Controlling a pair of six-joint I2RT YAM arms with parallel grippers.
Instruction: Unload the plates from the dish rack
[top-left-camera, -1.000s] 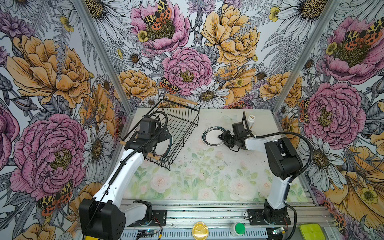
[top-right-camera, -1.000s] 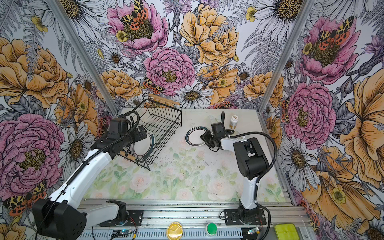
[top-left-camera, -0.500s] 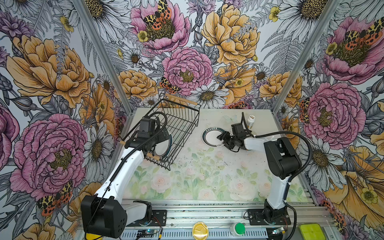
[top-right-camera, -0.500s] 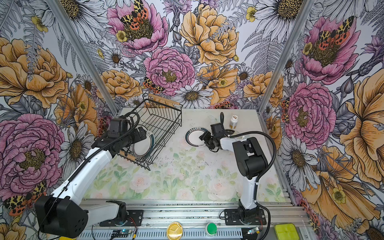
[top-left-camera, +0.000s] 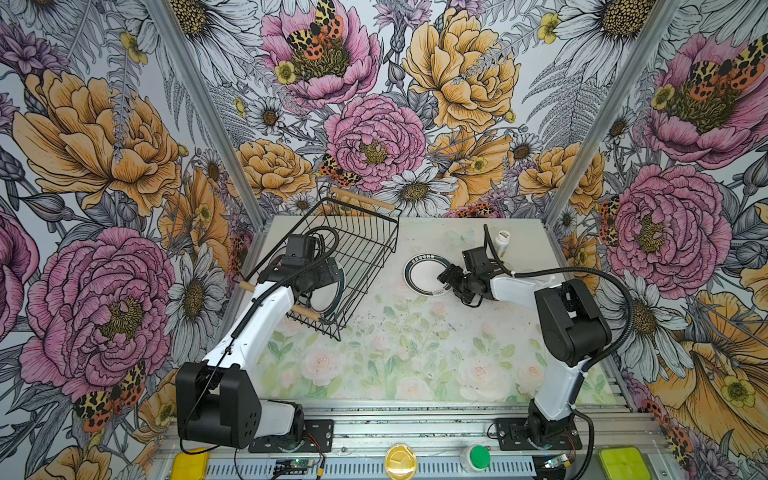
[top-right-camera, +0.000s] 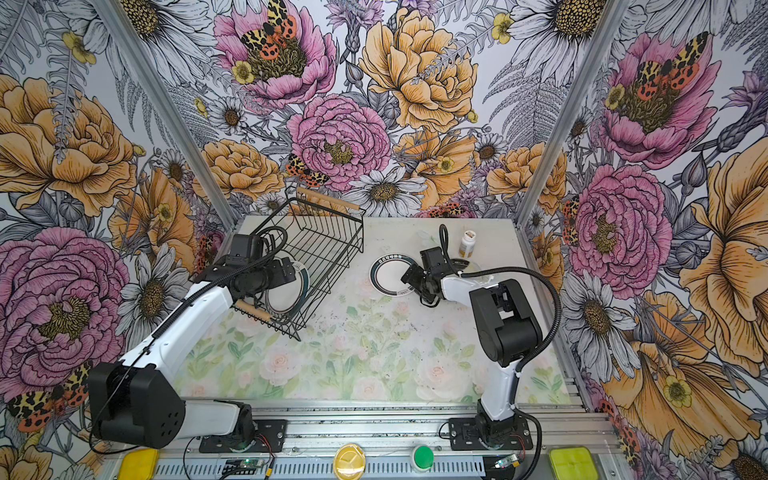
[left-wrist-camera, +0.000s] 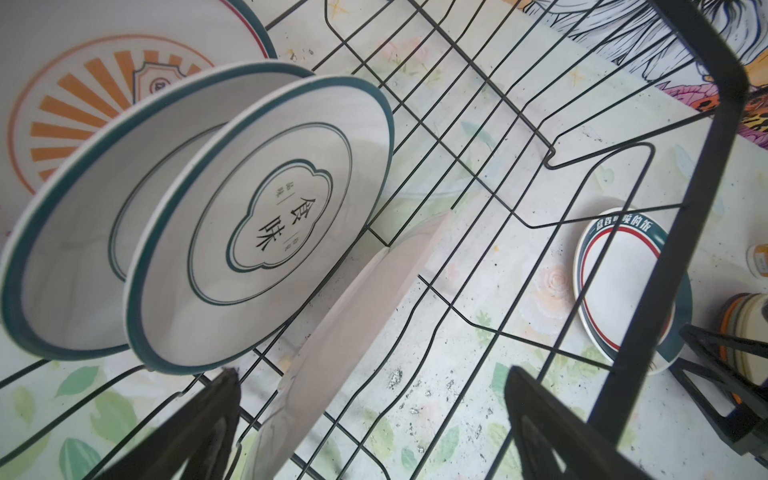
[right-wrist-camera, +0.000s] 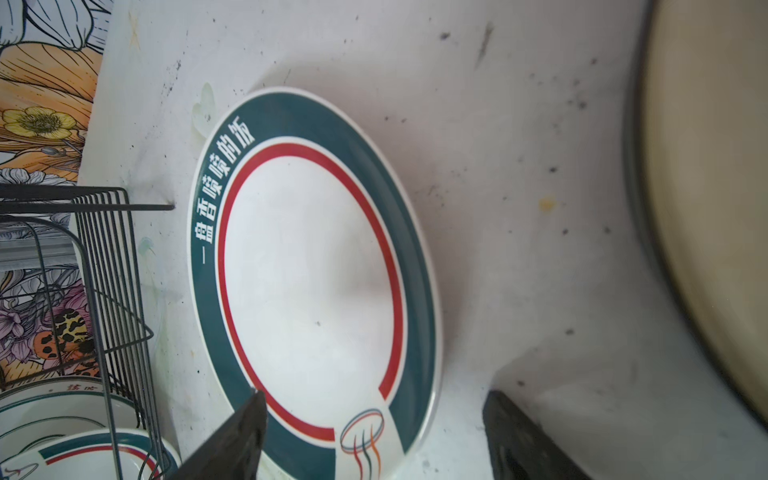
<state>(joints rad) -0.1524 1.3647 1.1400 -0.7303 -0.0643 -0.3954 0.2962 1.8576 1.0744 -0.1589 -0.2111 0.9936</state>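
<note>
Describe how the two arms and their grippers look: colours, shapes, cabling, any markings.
Both arms match: white moulded links joined by boxy black joint housings. The left arm carries a thin black cable along its link; the right arm a thick ribbed black hose. The left gripper and right gripper are black, with flat, dark, tapering fingers. No markings show.

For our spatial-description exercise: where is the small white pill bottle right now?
In both top views the pill bottle stands upright near the table's back edge on the right, just behind the right gripper and right of the teal-rimmed plate.
</note>
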